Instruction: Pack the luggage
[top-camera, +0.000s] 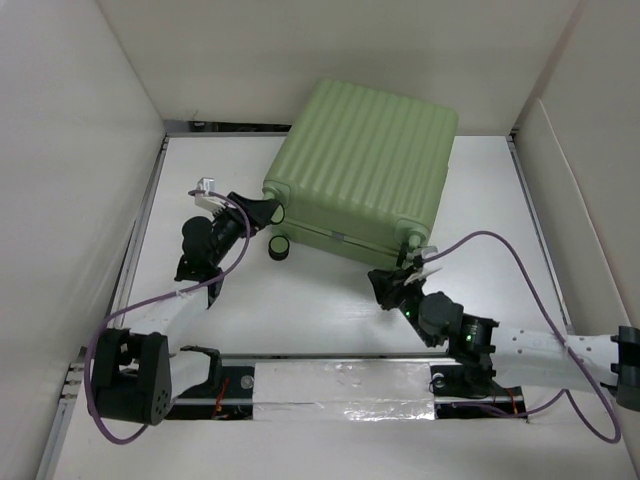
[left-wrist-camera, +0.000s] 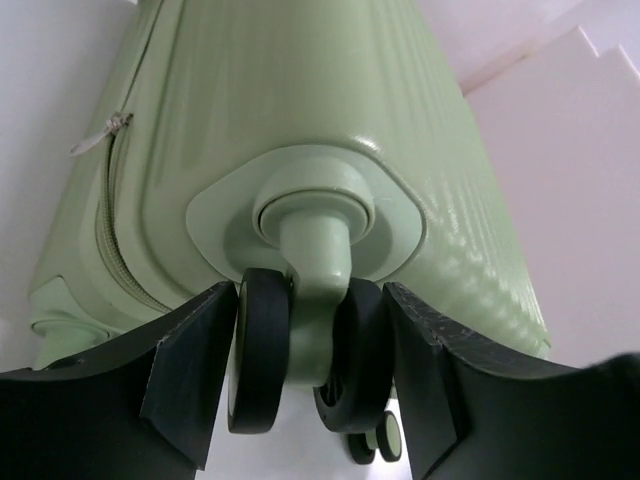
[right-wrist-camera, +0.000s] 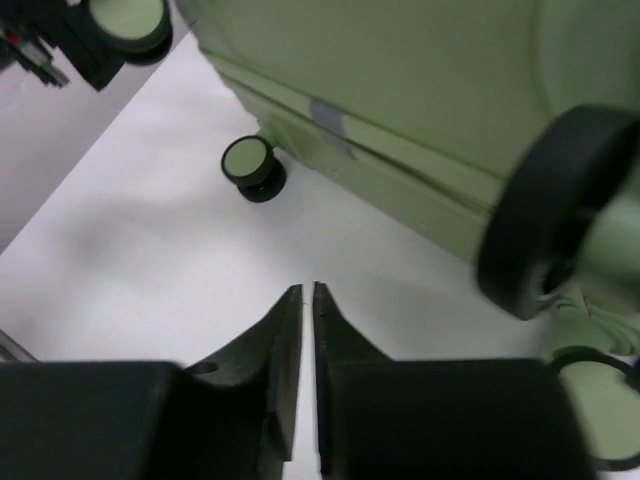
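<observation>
1. Luggage (top-camera: 365, 165) lies flat and closed on the worktop (top-camera: 330, 300), ribbed shell facing up. It sits against the far edge, slightly right of centre and turned at an angle. Its wheeled end faces the near edge.
2. Left gripper (top-camera: 268, 211) is at the near-left corner of the luggage. In the left wrist view its fingers (left-wrist-camera: 190, 380) straddle the twin caster (left-wrist-camera: 262, 350) there, one finger beside each outer wheel face, with the green caster stem between the two wheels. The gripper is closing on this caster.
3. A zip line runs along the side of the shell in the same view, with a pale zipper pull (left-wrist-camera: 100, 133) hanging off it.
4. A second caster (top-camera: 281, 246) rests on the worktop just beside the left gripper, on the side towards the near edge.
5. Right gripper (right-wrist-camera: 308, 290) hovers well above bare worktop, near the near-right corner of the luggage. Its fingers are drawn almost together — only a hairline slit shows — and nothing is between them.
6. In the right wrist view a large, blurred black wheel (right-wrist-camera: 555, 210) stands just right of the fingers. Whether it touches the right gripper cannot be told.
</observation>
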